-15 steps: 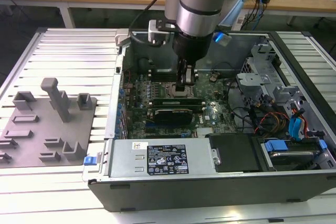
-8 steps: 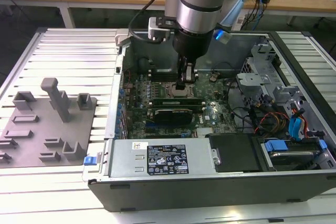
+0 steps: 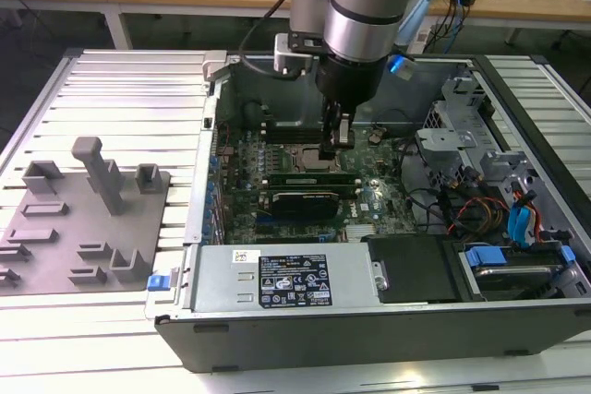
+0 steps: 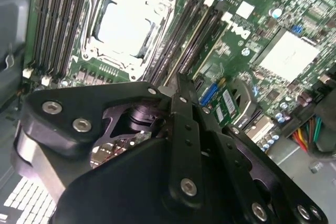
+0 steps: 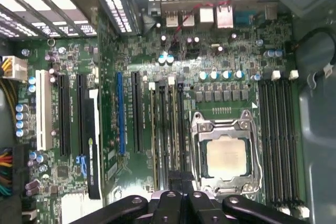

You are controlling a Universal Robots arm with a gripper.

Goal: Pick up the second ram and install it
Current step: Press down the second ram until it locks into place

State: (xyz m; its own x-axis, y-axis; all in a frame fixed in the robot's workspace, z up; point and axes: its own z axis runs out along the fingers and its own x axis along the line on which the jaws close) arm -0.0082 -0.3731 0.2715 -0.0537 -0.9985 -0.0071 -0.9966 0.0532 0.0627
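Observation:
My gripper reaches down into the open computer case, its two fingers shut together with nothing seen between them. In both wrist views its tips hang over one end of the memory slots beside the processor socket. A thin green ram stick sits upright in a slot there, seen edge-on as a pale line directly under the tips. I cannot tell whether the tips touch it. A similar stick stands two slots away.
A second bank of empty black slots lies on the socket's other side. A black card, the power supply and bundled cables crowd the case. On the exterior view's left a grey holder fixture stands on the slatted table.

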